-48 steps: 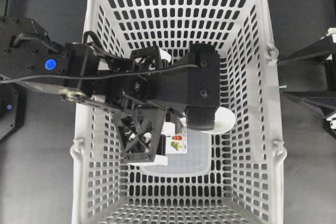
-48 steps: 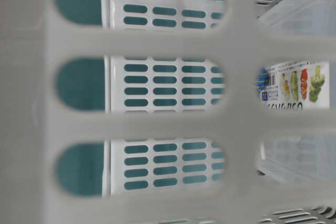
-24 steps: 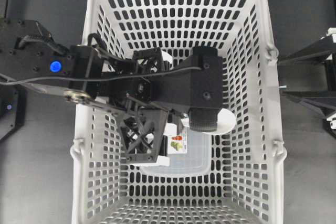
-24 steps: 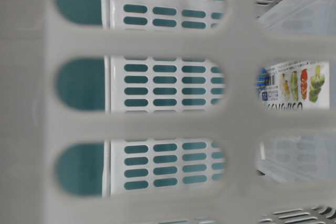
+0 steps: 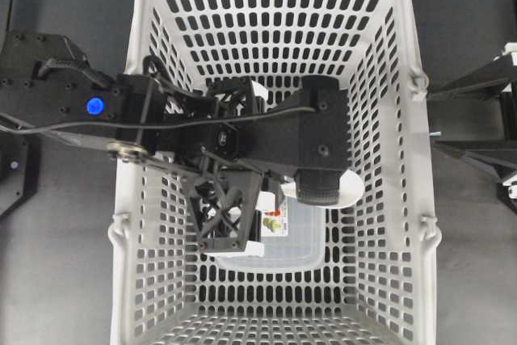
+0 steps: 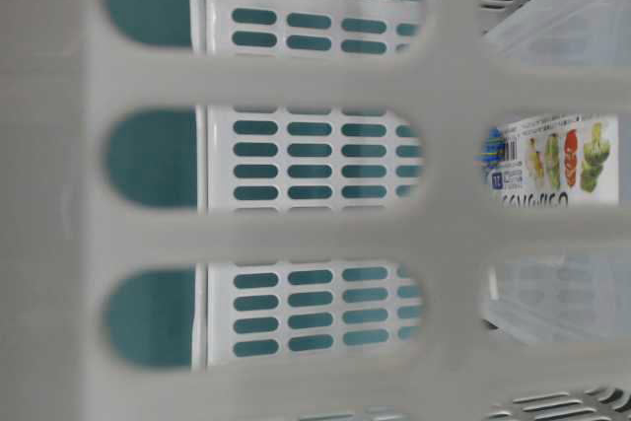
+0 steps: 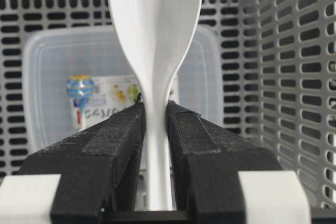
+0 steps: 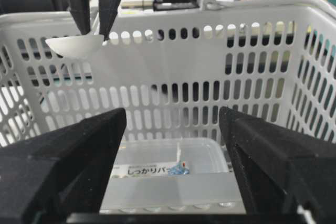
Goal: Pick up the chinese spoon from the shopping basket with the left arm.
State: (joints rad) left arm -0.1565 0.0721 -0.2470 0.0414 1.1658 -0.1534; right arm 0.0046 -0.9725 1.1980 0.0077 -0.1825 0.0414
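a: where's the spoon [image 7: 155,40] now?

b: clamped by its handle between the left gripper [image 7: 156,124] fingers [image 7: 118,140]. the bowl sticks out past the tips, above the clear lidded box [image 7: 52,77] that lies on the basket [image 7: 294,51] floor.

a: and from above?

b: the left arm [image 5: 242,131] reaches in over the basket [image 5: 408,46] from the left rim. only a sliver of the spoon [image 5: 349,189] shows, poking out from under the wrist near the middle. the box [image 5: 303,236] sits below it with a vegetable label facing up.

a: how high is the spoon?

b: in the right wrist view the spoon [image 8: 76,44] hangs near the level of the basket [image 8: 210,51] rim, pinched from above, clear of the box [image 8: 168,174] on the floor.

a: the right gripper [image 8: 173,182]?

b: fingers [image 8: 68,150] spread wide, nothing between them, pointed at the basket from outside.

a: table-level view?

b: just the basket [image 6: 296,234] wall up close, and the box label [image 6: 552,160] seen through a slot.
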